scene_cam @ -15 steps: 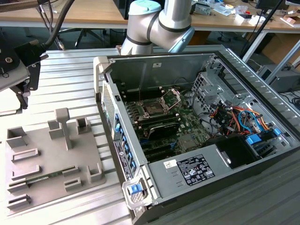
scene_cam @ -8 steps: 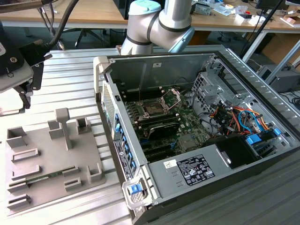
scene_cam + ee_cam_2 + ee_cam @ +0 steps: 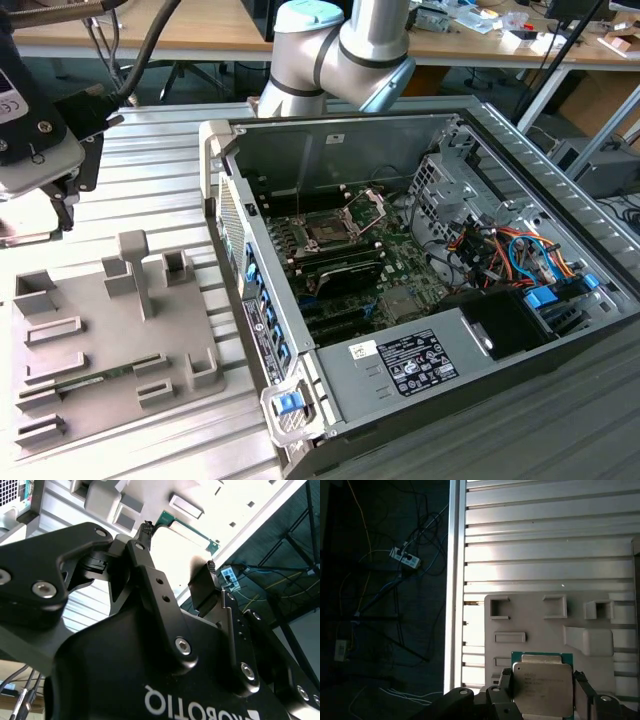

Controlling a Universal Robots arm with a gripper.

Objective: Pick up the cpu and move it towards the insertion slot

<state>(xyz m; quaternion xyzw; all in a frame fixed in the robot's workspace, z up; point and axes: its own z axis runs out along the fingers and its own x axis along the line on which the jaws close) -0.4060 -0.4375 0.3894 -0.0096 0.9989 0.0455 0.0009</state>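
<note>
CPU IN HAND: My end effector (image 3: 543, 692) is closed to the chip's width. Its fingers (image 3: 504, 689) press on two opposite edges of the cpu (image 3: 542, 687), whose silvery lid faces the first wrist view's camera. The chip is above the grey fixture tray (image 3: 540, 612) on the ribbed bench (image 3: 545, 540). I judge the pick-up step done or all but done, though I cannot tell how far clear of the tray the chip hangs. In the exterior view the insertion slot (image 3: 325, 232) lies well apart, between 3 and 4 o'clock from my wrist (image 3: 30, 120). It sits inside the open computer case (image 3: 400, 135) with its hinged bracket (image 3: 372, 205) raised. In my judgement, carrying the chip there calls for enough height to clear the case's near wall (image 3: 232, 215), a level chip and a grip that does not slacken.
</note>
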